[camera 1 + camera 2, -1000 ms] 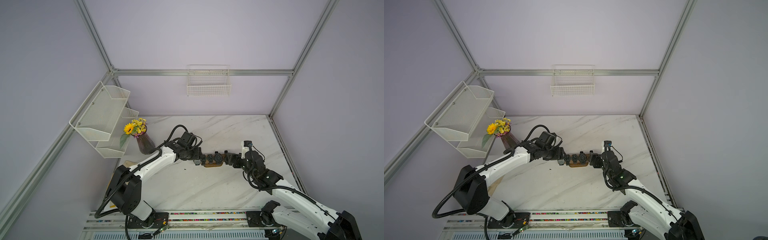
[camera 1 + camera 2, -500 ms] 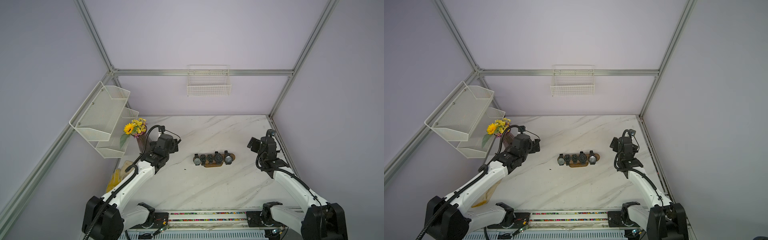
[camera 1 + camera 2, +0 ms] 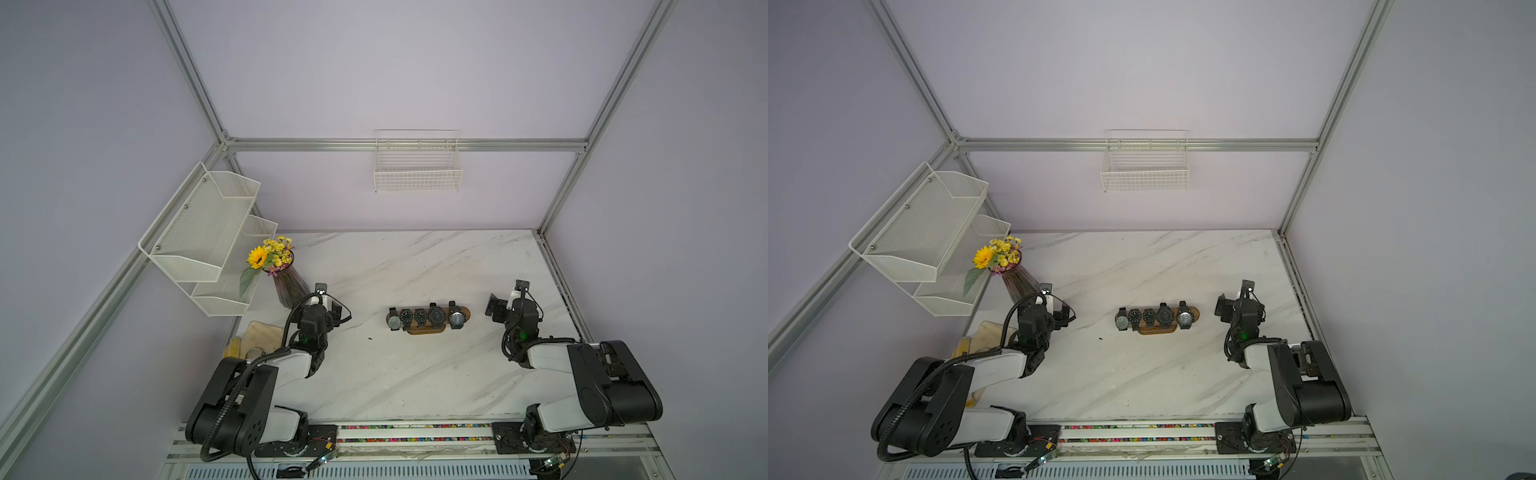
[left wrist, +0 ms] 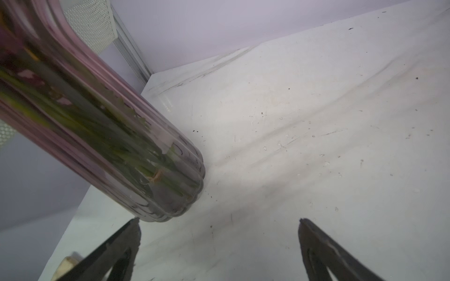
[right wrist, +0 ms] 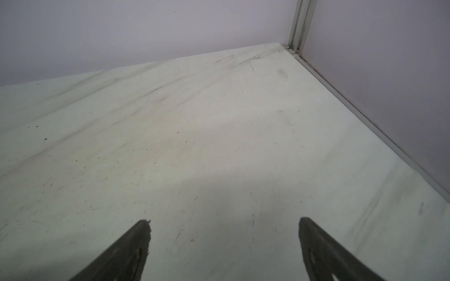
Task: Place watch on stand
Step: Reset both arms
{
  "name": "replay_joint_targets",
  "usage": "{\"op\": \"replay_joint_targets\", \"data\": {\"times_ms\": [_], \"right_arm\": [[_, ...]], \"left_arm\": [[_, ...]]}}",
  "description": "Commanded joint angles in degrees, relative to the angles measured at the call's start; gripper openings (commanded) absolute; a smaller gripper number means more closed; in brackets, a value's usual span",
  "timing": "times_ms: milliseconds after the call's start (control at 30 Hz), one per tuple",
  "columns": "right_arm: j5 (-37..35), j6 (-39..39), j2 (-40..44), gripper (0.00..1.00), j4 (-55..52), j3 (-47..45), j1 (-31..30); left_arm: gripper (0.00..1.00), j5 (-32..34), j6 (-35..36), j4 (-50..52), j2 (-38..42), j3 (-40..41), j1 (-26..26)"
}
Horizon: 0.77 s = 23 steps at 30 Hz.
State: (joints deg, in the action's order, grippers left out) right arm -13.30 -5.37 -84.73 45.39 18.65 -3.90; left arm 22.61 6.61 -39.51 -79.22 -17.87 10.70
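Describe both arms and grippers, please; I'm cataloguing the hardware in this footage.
The left arm and right arm have white shells with black joints. A black ribbed hose runs along the left one; thin black cables loop near each wrist. The left gripper and right gripper have dark, tapering fingers.

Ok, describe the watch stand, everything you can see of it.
The stand is dark brown wood: a horizontal bar on a smaller oval base. It sits near the middle of the white marbled table, bar running side to side in both top views. Five dark watches wrap the bar in a row, hiding most of it; only its rounded right end shows bare. Nothing else touches it.
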Motion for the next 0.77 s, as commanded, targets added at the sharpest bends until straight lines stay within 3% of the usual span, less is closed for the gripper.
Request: {"op": "replay_joint_targets", "data": {"times_ms": [0,167,233,300,333,400,633,733], "right_arm": [[6.9,4.3,-1.8,0.97,14.1,0.3,0.2],[13.4,6.2,-13.7,0.97,19.3,4.8,1.6],[10.9,4.2,-18.3,0.97,23.3,5.9,1.6],[5.1,2.2,-16.8,0.97,15.0,8.7,2.1],[4.5,2.7,-17.4,0.97,19.4,7.3,2.1],[3.6,2.1,-16.7,0.97,16.2,8.0,2.0],[4.2,2.4,-17.2,0.97,16.3,8.5,2.0],[4.1,2.4,-17.3,0.97,16.9,8.2,2.0]], "left_arm": [[1.00,-13.0,2.3,-16.5,-1.1,1.8,-3.0],[1.00,-13.5,-1.3,-21.3,-5.7,2.6,-6.3],[1.00,-14.5,-2.0,-22.6,-9.3,1.7,-7.4],[1.00,-14.6,-2.5,-27.5,-11.3,2.3,-8.1],[1.00,-14.5,-2.9,-25.7,-10.9,1.7,-8.3],[1.00,-14.4,-3.5,-20.2,-10.0,-0.4,-8.5],[1.00,-12.3,-4.5,-18.0,-10.6,-2.0,-9.0],[1.00,-8.2,-6.3,-15.6,-10.8,-3.5,-9.1]]}}
